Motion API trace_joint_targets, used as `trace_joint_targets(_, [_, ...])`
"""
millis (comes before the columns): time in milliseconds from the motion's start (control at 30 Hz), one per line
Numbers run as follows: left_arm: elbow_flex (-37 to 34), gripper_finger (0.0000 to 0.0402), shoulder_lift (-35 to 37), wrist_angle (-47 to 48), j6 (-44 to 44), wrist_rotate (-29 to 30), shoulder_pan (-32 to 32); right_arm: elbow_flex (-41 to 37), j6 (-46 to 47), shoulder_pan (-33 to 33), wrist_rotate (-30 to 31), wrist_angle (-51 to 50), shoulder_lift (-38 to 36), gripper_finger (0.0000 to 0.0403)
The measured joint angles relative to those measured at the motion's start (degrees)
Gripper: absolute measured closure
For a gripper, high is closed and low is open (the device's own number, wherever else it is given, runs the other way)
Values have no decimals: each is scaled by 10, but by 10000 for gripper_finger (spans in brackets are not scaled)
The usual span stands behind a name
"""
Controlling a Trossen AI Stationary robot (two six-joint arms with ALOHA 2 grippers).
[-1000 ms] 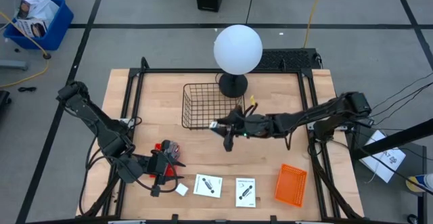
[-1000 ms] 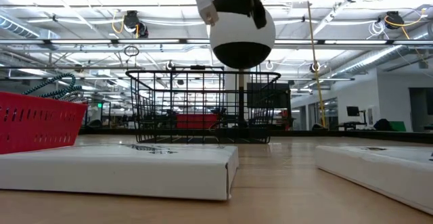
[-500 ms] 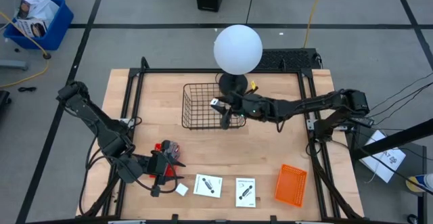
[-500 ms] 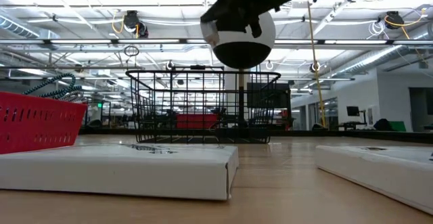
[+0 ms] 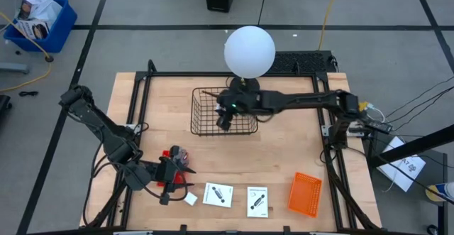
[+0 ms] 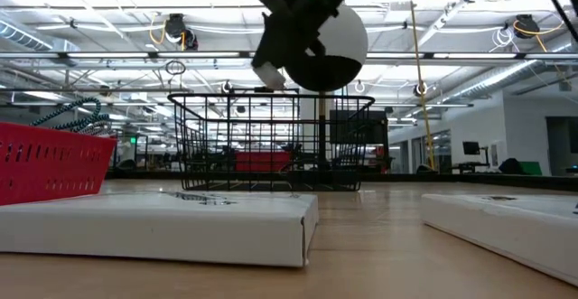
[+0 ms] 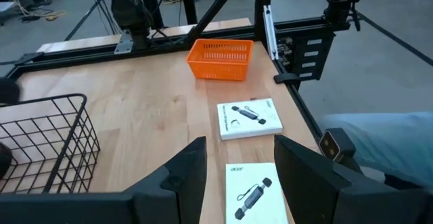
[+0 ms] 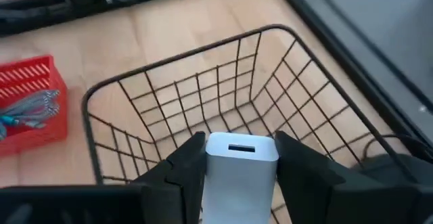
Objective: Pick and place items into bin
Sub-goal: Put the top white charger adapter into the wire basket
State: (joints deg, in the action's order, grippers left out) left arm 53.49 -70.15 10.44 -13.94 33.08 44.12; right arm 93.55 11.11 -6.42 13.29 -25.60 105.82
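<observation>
Fingers of my right end effector (image 8: 233,176) are clamped on a small white block (image 8: 238,162), one dark finger on each side of it, and my right wrist camera looks past it straight down into the black wire basket (image 8: 298,109) with its bare wood floor. From overhead that end effector (image 5: 225,118) sits above the basket's (image 5: 201,114) middle, and a little of the block itself shows there; the low camera shows it from the side, a pale corner (image 6: 268,74) held above the basket rim (image 6: 271,98). My left end effector (image 7: 233,176) hangs with its fingers spread apart above the near edge of the desk (image 5: 284,157), short of one white card (image 7: 251,192), with the second card (image 7: 249,118) and an orange tray (image 7: 220,57) further along. Overhead shows what that wrist misses: another white block (image 5: 190,199) on the desk beside my left end effector (image 5: 170,182), and a red tray (image 5: 172,155) close by it.
</observation>
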Motion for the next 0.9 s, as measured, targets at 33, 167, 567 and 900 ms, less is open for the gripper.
trace_joint_targets(33, [0, 224, 0, 2, -1, 0, 0, 26, 0, -5, -12, -20, 16, 260])
trace_joint_targets(167, [0, 224, 0, 4, -3, 0, 0, 102, 1, -25, -45, -107, 77, 260])
trace_joint_targets(567, [0, 225, 0, 5, -2, -1, 7, 128, -3, -61, -105, -176, 173, 260])
trace_joint_targets(900, [0, 224, 0, 4, -1, -5, 7, 128, -17, -67, -137, -190, 216, 260])
